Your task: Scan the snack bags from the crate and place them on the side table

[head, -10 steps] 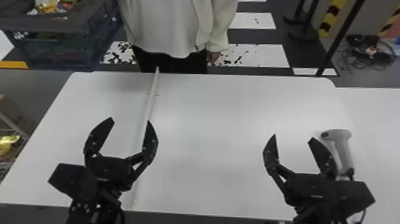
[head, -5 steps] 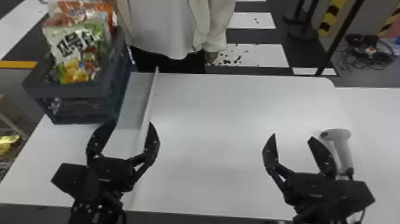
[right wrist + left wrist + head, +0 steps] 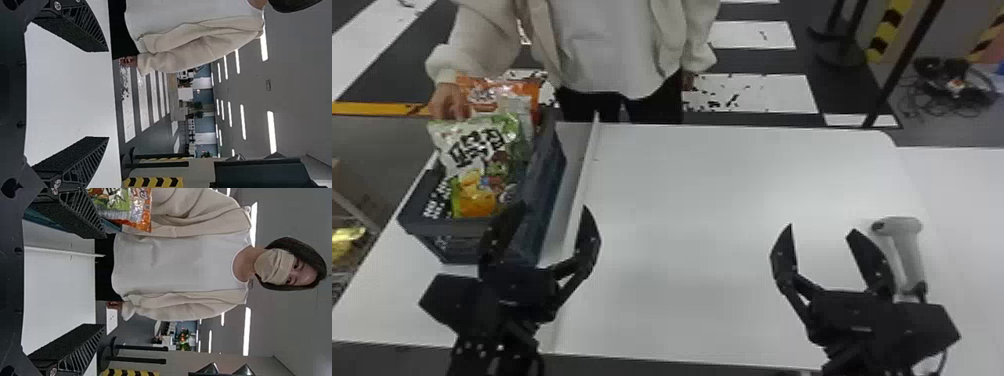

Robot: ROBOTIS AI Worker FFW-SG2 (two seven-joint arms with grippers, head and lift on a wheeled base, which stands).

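Observation:
In the head view my left gripper stands open in front of the crate's near right corner, its left finger overlapping the crate. The dark crate holds a green-and-white snack bag and an orange bag behind it; a person's hand rests on the bags. My right gripper is open over the table's right part, beside the white scanner. The left wrist view has the left gripper open with nothing between its fingers, and the orange bag. The right gripper is likewise open and holds nothing in the right wrist view.
A thin white divider runs front to back across the white table, just right of the crate. Another white surface adjoins on the right. The person stands behind the table's far edge.
The crate with the bags has come from beyond the table's far left edge onto its left side, nearer my left gripper. Both arms have stayed nearly still.

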